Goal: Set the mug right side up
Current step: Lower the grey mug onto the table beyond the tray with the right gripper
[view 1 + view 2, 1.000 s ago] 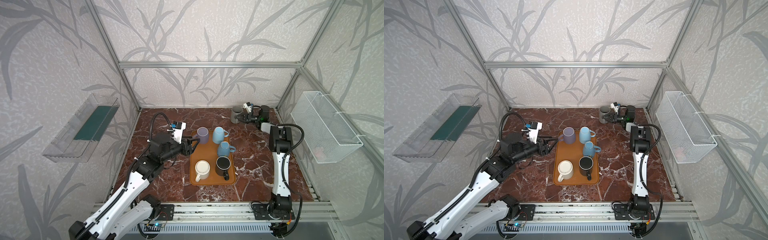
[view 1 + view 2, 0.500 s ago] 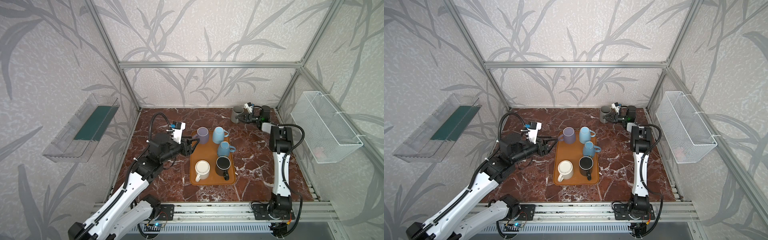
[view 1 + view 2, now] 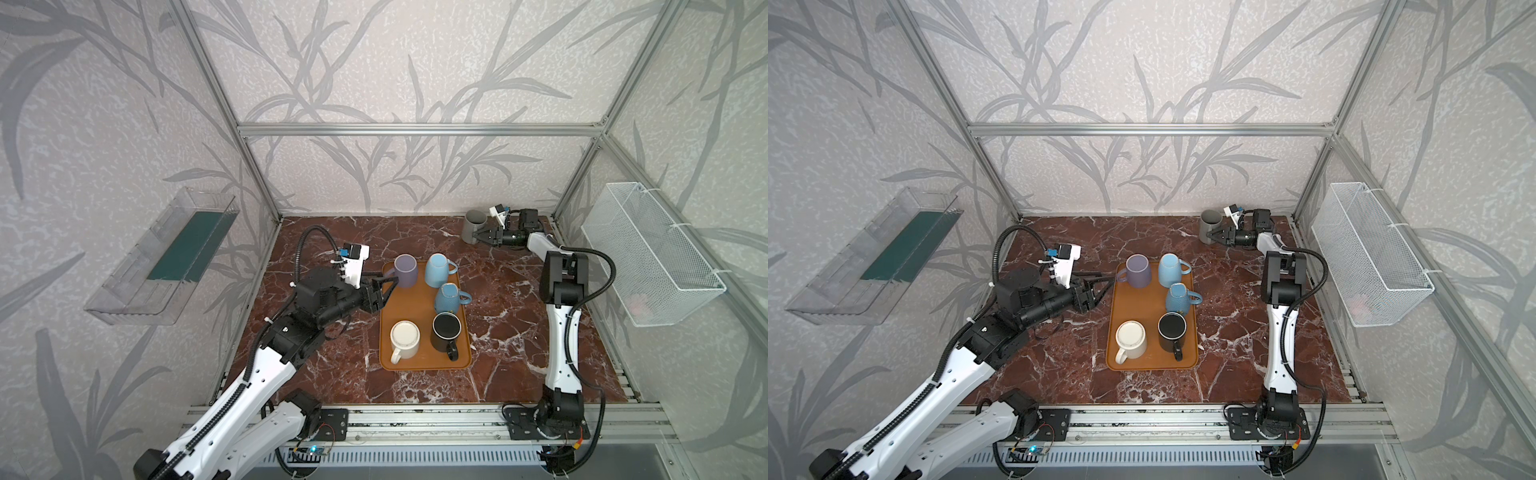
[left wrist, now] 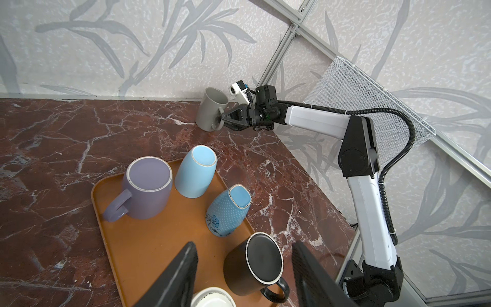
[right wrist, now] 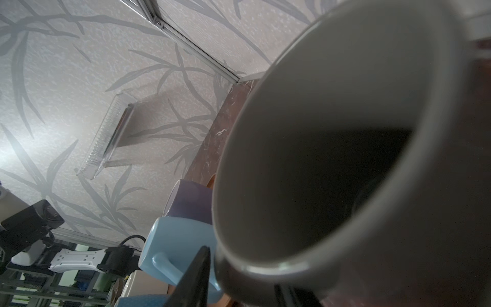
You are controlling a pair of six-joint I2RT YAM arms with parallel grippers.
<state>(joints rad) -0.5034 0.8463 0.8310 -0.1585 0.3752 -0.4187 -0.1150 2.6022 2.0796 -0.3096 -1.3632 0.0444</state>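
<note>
Though beside the grey mug [image 3: 471, 225], right tool [image 3: 478, 236] partly open, empty; left tool [image 3: 386, 293] open, empty.

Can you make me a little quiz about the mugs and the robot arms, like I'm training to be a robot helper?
1. Count: how many mugs are on the orange tray?
2. True or false: the gray mug in the far corner stands with its open mouth facing up.
3. Fill in the blank: the mug nearest the left gripper is ____ in colour.

Key
1. Five.
2. True.
3. Purple: the purple mug sits at the tray corner beside that gripper.
</note>
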